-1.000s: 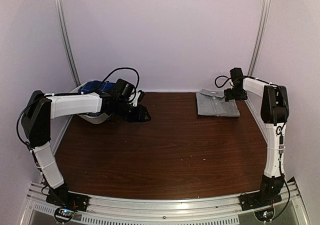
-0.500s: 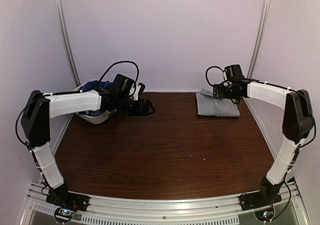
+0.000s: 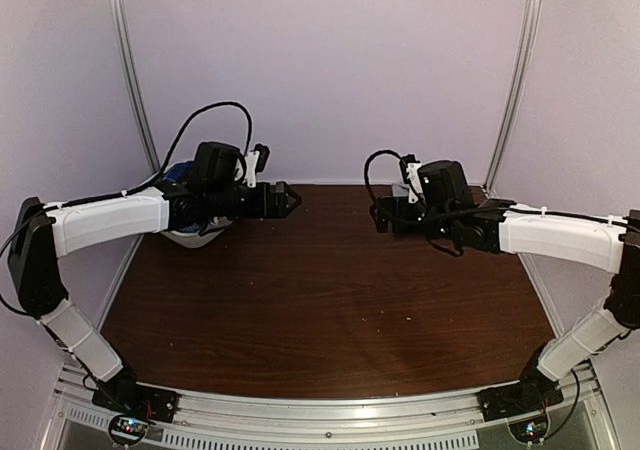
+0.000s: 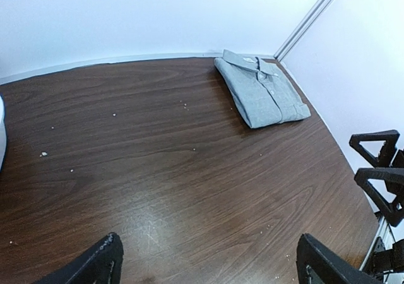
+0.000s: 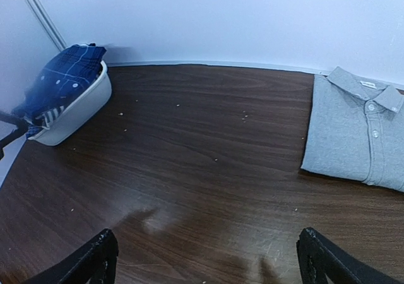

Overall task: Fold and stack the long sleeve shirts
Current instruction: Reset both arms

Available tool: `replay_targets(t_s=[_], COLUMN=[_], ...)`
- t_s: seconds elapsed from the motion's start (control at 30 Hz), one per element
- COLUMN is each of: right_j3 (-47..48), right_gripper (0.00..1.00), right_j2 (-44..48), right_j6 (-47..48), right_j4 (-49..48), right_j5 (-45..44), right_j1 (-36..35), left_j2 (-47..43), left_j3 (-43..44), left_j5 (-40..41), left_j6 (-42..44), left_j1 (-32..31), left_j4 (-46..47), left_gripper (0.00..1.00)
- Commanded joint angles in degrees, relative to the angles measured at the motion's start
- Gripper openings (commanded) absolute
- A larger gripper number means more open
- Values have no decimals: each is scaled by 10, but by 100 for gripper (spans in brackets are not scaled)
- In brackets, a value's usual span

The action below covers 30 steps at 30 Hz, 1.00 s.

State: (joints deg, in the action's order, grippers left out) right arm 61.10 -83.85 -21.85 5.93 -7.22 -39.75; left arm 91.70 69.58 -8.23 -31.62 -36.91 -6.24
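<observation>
while both jaws gape empty, white walls enclose the speck-dotted wooden table.

Gleaming softly beneath the left claw as smooth, dark wood-grain table. Lying matt and finely woven ahead, right, as grey cloth shirt. Shining as smooth white plastic basket, ahead-left of the right claw, under soft blue plaid shirt.
</observation>
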Motion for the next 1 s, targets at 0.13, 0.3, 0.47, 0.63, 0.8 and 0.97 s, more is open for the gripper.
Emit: replay_targets(t_s=[0.13,0.3,0.47,0.63,0.8,0.97], right_j3=[-90,-136,-157,-175,-173,-177], right_gripper=[100,100,100,100,100,100], right_j2=[95,151,185,226,249,258], right_j6=[-59,-68,-81,-88,-88,-79], right_j4=[-76,-91,-90,-85,-64,-64], right_j5=[-48,-98,-125,-148,-161,-162], right_j1=[-35,-35,-35,-34,-34,-34], left_j2=[-105,-155,-178,-196,-202,-207], left_j3=[-108,-149,-166,-172,-169,-164], left_j5=[49,63,63,67,51,57], left_j6=[31,46,47,51,51,55], left_j1=[1,1,1,1,1,1], left_j4=[89,91,85,81,85,68], left_gripper=[98,98,98,98,98,98])
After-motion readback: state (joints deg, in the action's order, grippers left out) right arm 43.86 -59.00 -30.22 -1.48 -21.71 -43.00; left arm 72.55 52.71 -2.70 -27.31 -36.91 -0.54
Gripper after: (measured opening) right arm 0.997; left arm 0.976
